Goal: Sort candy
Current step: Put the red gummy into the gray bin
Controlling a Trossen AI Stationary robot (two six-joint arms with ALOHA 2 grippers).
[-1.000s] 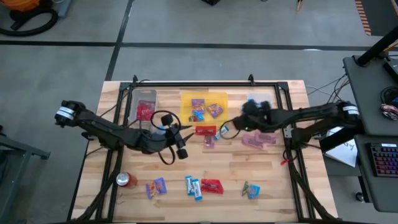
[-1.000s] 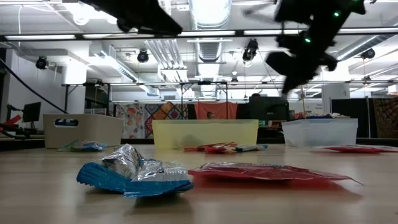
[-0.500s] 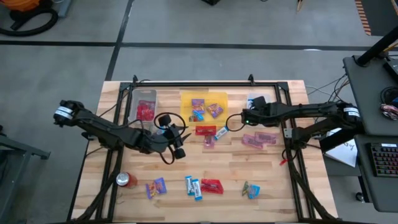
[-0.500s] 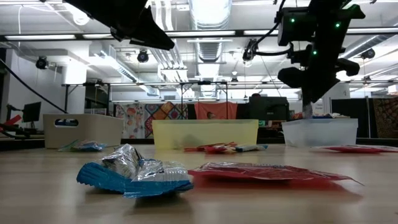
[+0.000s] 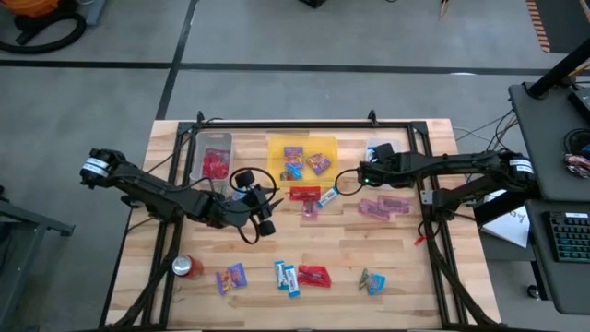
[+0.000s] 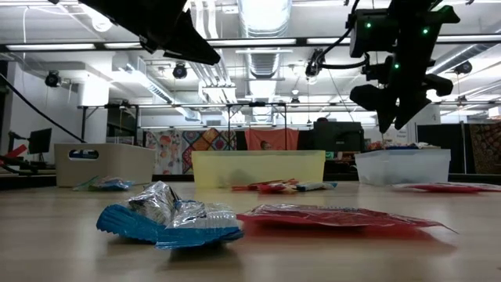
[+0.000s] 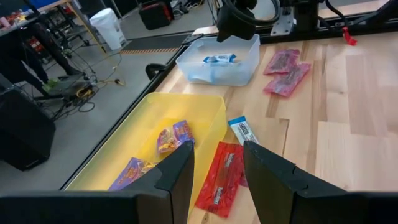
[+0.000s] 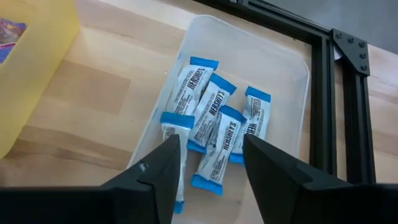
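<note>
The candy was small and shiny: blue-and-white bars point(image 8: 208, 127) lay heaped in a clear plastic tub point(image 8: 292, 81), purple packets point(image 7: 175, 135) in a yellow bin point(image 7: 205, 109), a flat red packet point(image 7: 222, 178) on the wooden table point(image 7: 354, 124). The right gripper point(image 8: 205, 180) hovered over the tub, fingers apart and empty; the left gripper point(image 7: 217, 171), fingers parted, held nothing.

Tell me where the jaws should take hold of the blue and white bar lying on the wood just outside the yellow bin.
Grip the blue-and-white bar across its narrow width at mid-length, coming straight down. It lies flat and slim on the table, its long edges exposed. One end sits near the yellow bin and the red packet, so the middle probably gives most room.
</note>
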